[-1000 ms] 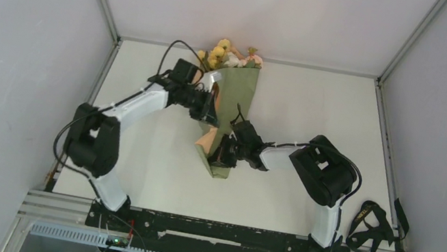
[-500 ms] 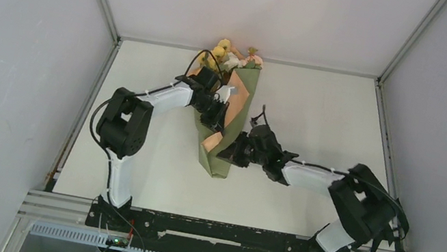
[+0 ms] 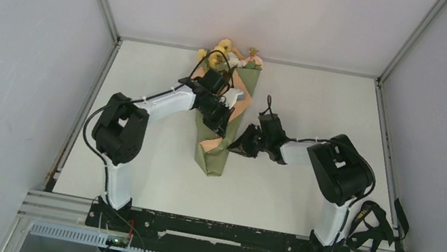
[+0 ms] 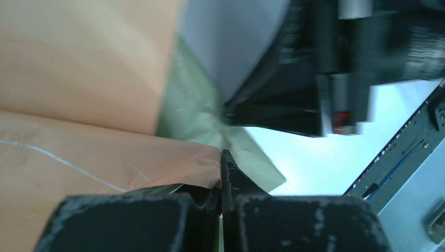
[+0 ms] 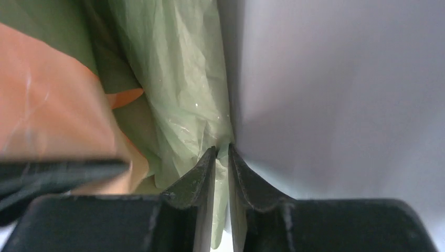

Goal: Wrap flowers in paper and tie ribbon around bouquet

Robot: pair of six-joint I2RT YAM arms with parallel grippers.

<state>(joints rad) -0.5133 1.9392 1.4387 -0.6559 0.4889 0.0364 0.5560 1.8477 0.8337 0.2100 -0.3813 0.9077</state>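
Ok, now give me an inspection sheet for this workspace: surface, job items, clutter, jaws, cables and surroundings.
Surface: white table, no spills seen.
Job's things: paper partly wrapped round the flowers, peach inside showing, blooms at the far end; ribbon lies loose at the near right corner, not on the wrap.
Clutter: nothing seen.
Grippers: left gripper jaws shut on a paper edge; right gripper jaws slightly apart with a paper fold between them, grip unclear.
Cables: black cable loops above the right wrist.
Surroundings: grey walls; metal rail along the near edge.
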